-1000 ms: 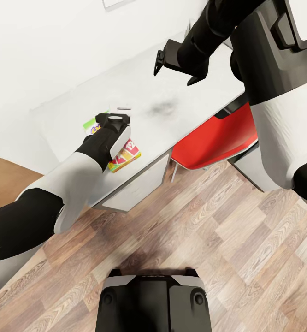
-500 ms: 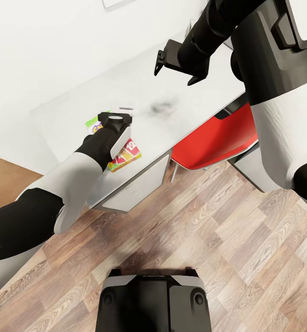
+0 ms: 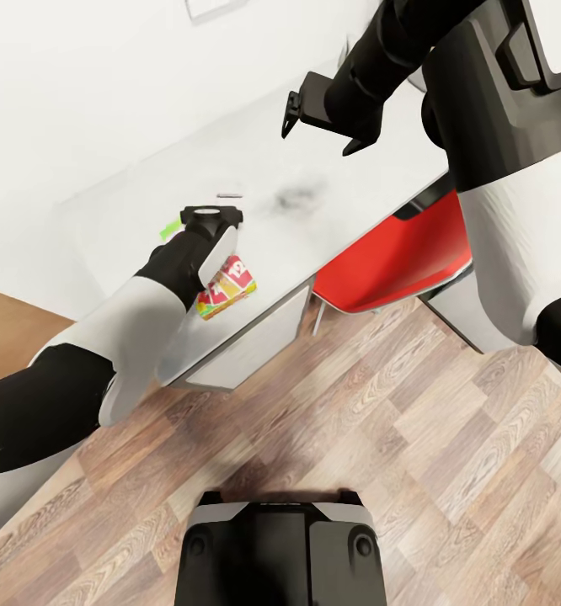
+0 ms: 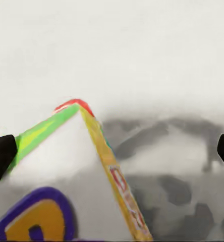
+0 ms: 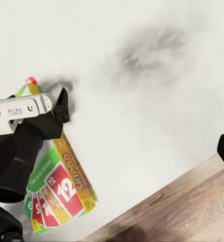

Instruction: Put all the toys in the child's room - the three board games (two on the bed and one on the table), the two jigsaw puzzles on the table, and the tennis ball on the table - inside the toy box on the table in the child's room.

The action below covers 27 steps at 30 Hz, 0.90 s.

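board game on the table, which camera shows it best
The right wrist view: the board game shows its printed cover with red number cards, though the left gripper hides its far end. The head view has it small, partly under the left arm. The left wrist view is so close that its corner is cropped and blurred.

We count one game box [image 3: 227, 286], bright green, yellow and red with number cards printed on it, lying on the surface [image 3: 255, 168]; it also shows in the right wrist view [image 5: 61, 194] and, close up, in the left wrist view [image 4: 66, 176]. There is one surface, pale grey. We count one red chair [image 3: 390, 252] at its edge. Two arms are in sight, each with one hand: the left hand [image 3: 206, 217] and the right hand [image 3: 318, 126].
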{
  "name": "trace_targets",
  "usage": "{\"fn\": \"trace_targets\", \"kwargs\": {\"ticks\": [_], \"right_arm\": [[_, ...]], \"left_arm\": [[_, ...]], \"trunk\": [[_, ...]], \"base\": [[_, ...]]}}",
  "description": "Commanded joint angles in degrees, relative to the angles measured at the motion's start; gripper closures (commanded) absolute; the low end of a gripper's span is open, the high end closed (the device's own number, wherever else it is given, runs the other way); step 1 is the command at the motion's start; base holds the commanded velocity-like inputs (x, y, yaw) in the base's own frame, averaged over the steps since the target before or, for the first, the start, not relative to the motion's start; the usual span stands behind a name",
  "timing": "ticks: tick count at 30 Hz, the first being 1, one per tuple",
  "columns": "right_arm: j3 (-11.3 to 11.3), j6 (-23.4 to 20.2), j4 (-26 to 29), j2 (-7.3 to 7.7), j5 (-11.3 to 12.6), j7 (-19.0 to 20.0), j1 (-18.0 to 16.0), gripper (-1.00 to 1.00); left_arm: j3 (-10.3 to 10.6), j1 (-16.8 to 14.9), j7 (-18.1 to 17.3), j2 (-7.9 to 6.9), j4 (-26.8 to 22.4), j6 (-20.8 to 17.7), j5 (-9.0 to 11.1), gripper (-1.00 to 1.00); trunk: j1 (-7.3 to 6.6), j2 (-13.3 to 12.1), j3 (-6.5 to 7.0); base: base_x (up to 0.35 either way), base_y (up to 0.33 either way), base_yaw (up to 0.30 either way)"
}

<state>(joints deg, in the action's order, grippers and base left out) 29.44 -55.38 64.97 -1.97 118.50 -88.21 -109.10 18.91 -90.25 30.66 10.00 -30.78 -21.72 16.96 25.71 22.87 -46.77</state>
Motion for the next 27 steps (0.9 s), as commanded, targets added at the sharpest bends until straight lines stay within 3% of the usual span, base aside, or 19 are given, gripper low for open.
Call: {"fn": "trace_targets", "kwargs": {"ticks": [1, 14, 27], "right_arm": [[0.02, -0.63, -0.02, -0.02, 0.5, -0.56, -0.06, -1.0], [0.09, -0.7, -0.03, -0.08, 0.58, -0.56, -0.06, -1.0], [0.02, -0.77, -0.27, -0.59, 0.59, -0.56, -0.06, -1.0]], "left_arm": [[0.26, -0.01, 0.37, 0.0, 0.9, 0.06, 1.58, -1.0], [-0.35, -0.01, 0.45, 0.0, 0.9, 0.02, 1.51, -1.0], [-0.37, -0.01, 0.08, 0.0, 0.9, -0.07, 1.57, -1.0]], "trunk": [[0.08, 0.05, -0.08], [0.08, 0.05, -0.08], [0.08, 0.05, -0.08]], "base": [[0.168, 0.0, 0.0], [0.103, 0.0, 0.0], [-0.107, 0.0, 0.0]]}}
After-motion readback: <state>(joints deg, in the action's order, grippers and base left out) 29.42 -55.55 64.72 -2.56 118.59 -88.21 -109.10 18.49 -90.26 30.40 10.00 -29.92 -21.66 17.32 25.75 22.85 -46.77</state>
